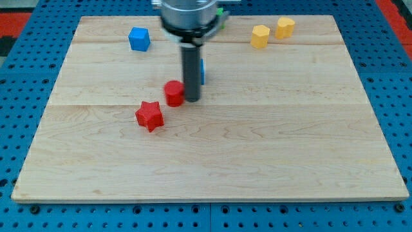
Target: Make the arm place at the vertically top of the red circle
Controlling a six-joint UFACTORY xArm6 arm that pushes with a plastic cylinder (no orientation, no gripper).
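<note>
Camera view, single oblique look at the wooden board point(212, 161) on its blue perforated base. We carry no pincer at all: our arm ends in a straight dark rod, so there is nothing to stand apart or together, and our tip point(192, 100) rests on the board just to the view's right of the red circle point(174, 93), touching it or very nearly so. The red circle, the thing the task names, lies left of the board's centre, somewhat nearer the far edge than the near one. A red star point(149, 115) sits near it, toward the near-left corner. A blue cube point(139, 38) stands close to the far edge, toward the far-left corner. A second blue block point(202, 71) is mostly hidden behind our rod; its shape cannot be made out, and we only suppose that it stands just clear of the rod. Two yellow blocks point(260, 36) point(285, 27) lie side by side near the far edge, toward the far-right corner.

In our judgement the step in hand is to bring our tip to the far side of the red circle, directly above it in the view. To do this well we should first back away from the circle's flank so as not to shove it, then arc round toward the far edge, keeping clear of the half-hidden blue block, and settle centred over the circle.
</note>
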